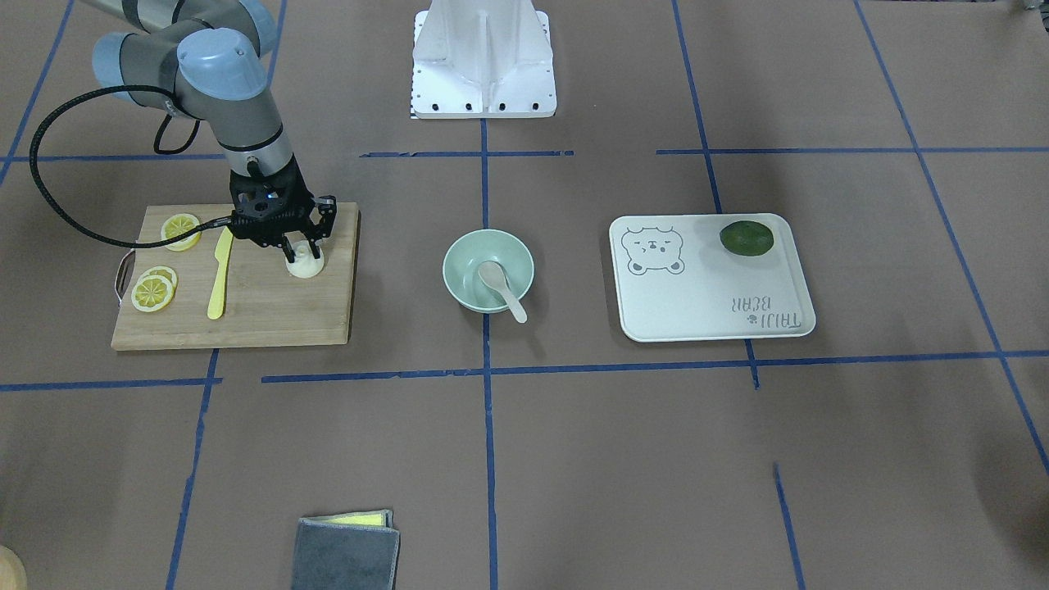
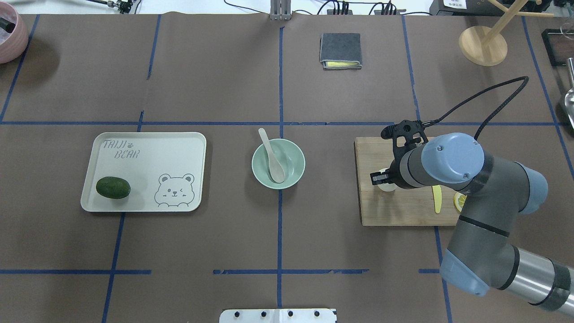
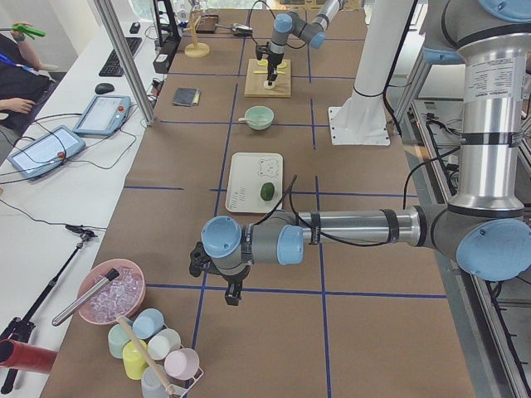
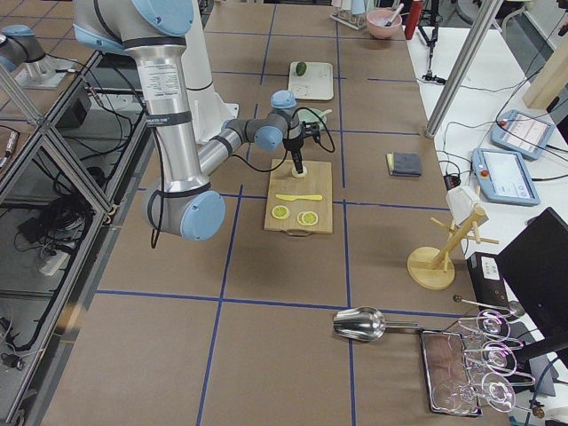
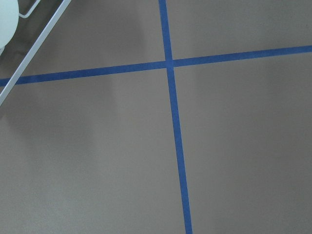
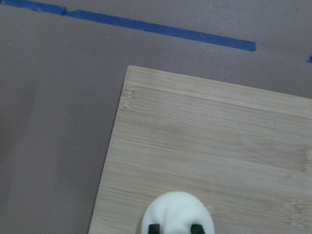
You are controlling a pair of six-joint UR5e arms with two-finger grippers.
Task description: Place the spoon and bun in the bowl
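The white bun [image 1: 307, 266] sits on the wooden cutting board [image 1: 270, 319]. My right gripper [image 1: 301, 248] points down onto it with both fingertips closing on its top, as the right wrist view [image 6: 175, 228] shows. The bun [image 6: 178, 209] rests on the board. The off-white spoon [image 1: 500, 287] lies in the mint-green bowl [image 1: 449, 266] at the table's middle, its handle over the rim. My left gripper [image 3: 222, 278] shows only in the exterior left view, over bare table far from the bowl. I cannot tell whether it is open.
A yellow plastic knife [image 1: 219, 274] and lemon slices [image 1: 153, 292] lie on the board beside the bun. A white bear-printed tray [image 1: 705, 303] holds a dark green fruit [image 1: 747, 238]. A folded grey cloth [image 1: 344, 549] lies at the operators' edge.
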